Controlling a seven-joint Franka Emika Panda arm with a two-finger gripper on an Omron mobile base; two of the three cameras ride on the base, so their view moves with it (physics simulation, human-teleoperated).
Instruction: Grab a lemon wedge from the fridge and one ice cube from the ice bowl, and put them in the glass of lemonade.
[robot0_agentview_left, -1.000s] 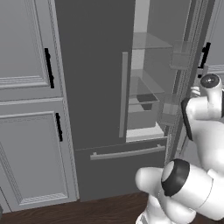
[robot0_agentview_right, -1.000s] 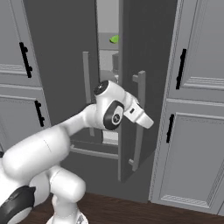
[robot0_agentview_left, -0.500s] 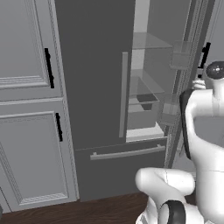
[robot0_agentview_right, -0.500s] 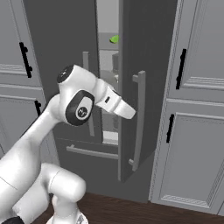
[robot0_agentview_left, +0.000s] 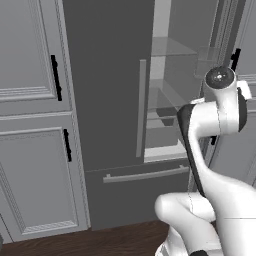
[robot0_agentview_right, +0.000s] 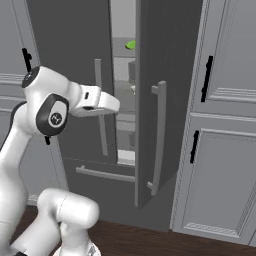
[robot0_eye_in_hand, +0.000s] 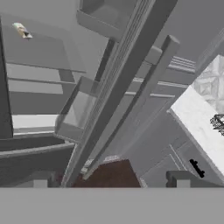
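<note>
Matte dark grey fridge (robot0_agentview_right: 165, 60) with right door ajar, long bar handle (robot0_agentview_right: 160, 135), tiny yellow-green lemon wedge (robot0_agentview_right: 131, 45) on upper shelf at top centre, gripper (robot0_eye_in_hand: 111, 179) fingers wide apart, empty, glassy shelves (robot0_agentview_left: 172, 47).

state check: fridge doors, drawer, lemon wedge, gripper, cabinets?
Fridge right door: swung open, edge toward the right base camera.
Fridge left door: shut.
Drawer: shut.
Lemon wedge: on an upper fridge shelf, untouched.
Gripper: open, empty, in front of the fridge's opening.
Cabinets: shut.
</note>
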